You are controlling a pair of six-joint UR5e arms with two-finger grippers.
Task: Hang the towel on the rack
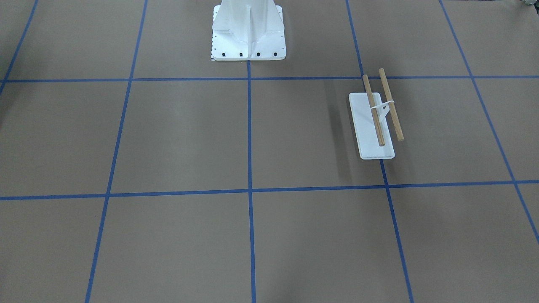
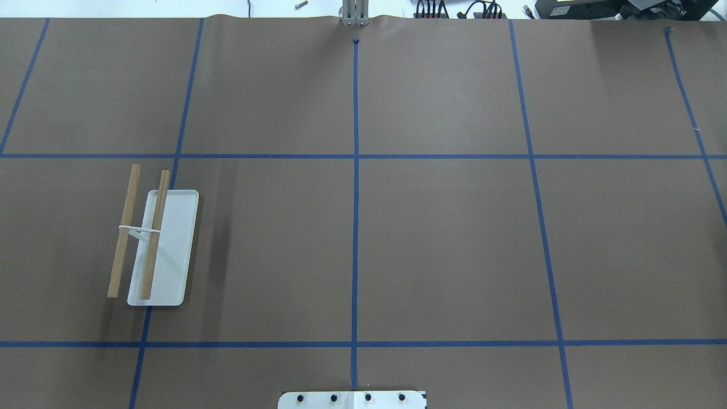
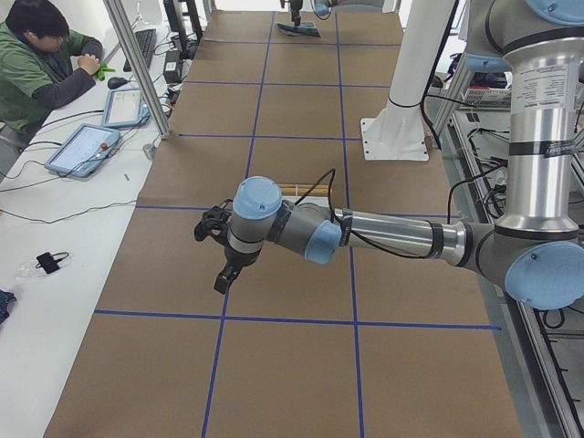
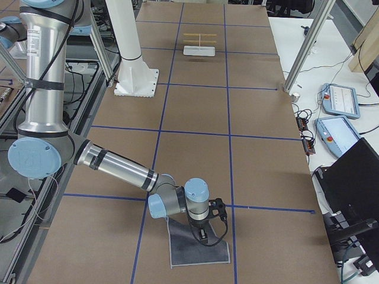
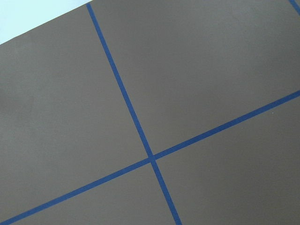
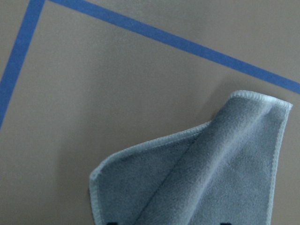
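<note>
Left on the table (image 2: pixel 443 250), the rack (image 2: pixel 176 244) runs front-to-back.

The rack (image 1: pixel 374 126) stands right of centre in the front-facing view, with bare table (image 1: pixel 168 139) on every side of it. The white pedestal (image 1: pixel 248 33), at top centre, stands well apart from it.

Here we are in what's plainly a robotics lab: a long table (image 2: pixel 454 255) papered brown and squared off with blue tape (image 2: pixel 355 227), a white bolted pedestal (image 1: pixel 248 38) at the front view's top centre, 2 teach pendants (image 4: pixel 340 99) on the right-hand bench, and an operator (image 3: pixel 36 64) seated upper left.
</note>
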